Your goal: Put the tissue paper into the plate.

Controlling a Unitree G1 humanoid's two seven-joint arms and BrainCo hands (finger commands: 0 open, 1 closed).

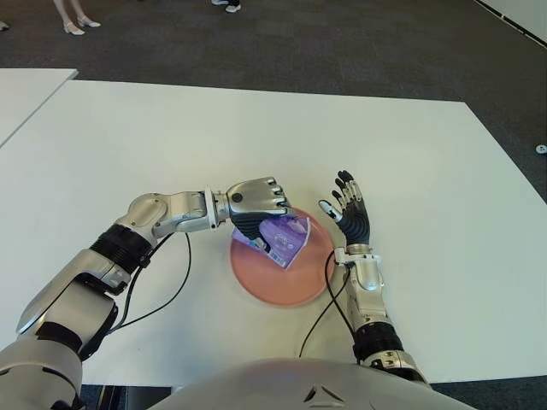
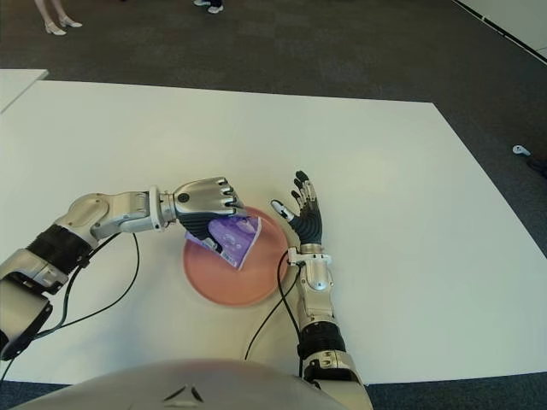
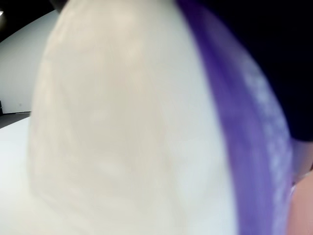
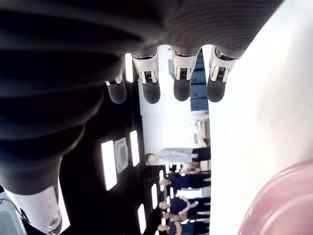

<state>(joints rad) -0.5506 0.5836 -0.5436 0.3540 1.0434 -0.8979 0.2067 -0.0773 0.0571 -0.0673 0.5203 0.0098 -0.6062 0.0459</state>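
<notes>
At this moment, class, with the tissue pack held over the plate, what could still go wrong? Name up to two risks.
1. The left hand grips the purple tissue pack above the far edge of the round pink plate; released there, it might tip over the rim onto the white table.
2. The open right hand shows just right of the plate; a stray move could nudge it.

A white surface spreads wide in front. A second white surface stands beside it at the left, apart by a narrow gap. Beyond both lies dark grey carpet floor. At the far edge, feet of persons stand on this carpet.
</notes>
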